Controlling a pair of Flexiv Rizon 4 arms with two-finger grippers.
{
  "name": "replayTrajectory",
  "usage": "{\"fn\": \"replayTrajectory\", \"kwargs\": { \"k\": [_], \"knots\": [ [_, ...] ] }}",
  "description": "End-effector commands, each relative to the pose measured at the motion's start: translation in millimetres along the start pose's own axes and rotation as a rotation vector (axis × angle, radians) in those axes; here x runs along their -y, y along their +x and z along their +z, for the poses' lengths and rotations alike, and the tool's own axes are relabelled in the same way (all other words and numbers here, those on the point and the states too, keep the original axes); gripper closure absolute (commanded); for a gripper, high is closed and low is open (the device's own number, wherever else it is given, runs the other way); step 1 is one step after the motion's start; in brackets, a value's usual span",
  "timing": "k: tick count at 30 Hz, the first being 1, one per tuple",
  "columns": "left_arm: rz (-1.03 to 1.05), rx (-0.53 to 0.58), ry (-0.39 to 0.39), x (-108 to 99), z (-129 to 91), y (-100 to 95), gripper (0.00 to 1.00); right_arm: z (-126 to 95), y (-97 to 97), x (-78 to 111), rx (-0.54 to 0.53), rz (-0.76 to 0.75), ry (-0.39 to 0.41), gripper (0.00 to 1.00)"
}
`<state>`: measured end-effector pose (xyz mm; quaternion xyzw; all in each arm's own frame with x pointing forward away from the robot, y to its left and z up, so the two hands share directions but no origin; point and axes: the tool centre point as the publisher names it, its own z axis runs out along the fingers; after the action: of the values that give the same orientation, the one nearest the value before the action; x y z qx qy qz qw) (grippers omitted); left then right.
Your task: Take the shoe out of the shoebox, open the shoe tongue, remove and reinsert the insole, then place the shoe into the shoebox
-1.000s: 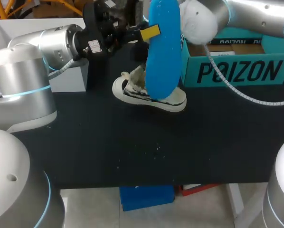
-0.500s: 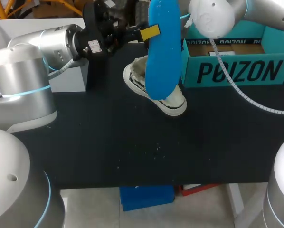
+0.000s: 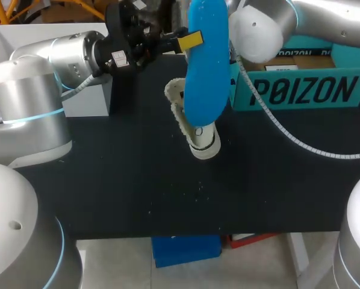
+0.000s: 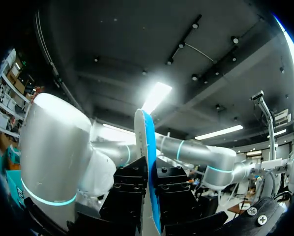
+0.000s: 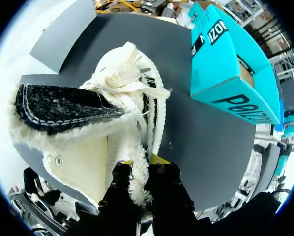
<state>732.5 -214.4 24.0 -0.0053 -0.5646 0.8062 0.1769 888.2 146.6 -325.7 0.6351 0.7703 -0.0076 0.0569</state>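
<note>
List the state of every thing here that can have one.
insole: out of the shoe, held upright above it
shoe: out of the shoebox, on the table side, gripped at its fleecy rim
shoebox: open on top
left gripper: shut on the insole
right gripper: shut on the shoe
</note>
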Motion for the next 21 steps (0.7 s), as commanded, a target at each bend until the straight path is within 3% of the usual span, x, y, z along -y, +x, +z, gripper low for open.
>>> {"fn": "replayTrajectory", "kwargs": {
  "k": [1, 9, 16, 21],
  "knots": [
    [0.001, -0.001, 0.0, -1, -1, 0.4, 1.0, 20, 16.0, -6.6, 0.131, 0.392, 0.083, 1.0],
    [0.001, -0.001, 0.0, -1, -1, 0.4, 1.0, 52, 32.5, -4.9, 0.165, 0.38, 0.103, 1.0],
    [0.001, -0.001, 0.0, -1, -1, 0.4, 1.0, 77, 33.8, -0.3, 0.205, 0.388, 0.093, 1.0],
    [0.001, -0.001, 0.0, -1, -1, 0.4, 1.0, 82, 26.3, 5.3, 0.21, 0.396, 0.075, 1.0]
  ]
}}
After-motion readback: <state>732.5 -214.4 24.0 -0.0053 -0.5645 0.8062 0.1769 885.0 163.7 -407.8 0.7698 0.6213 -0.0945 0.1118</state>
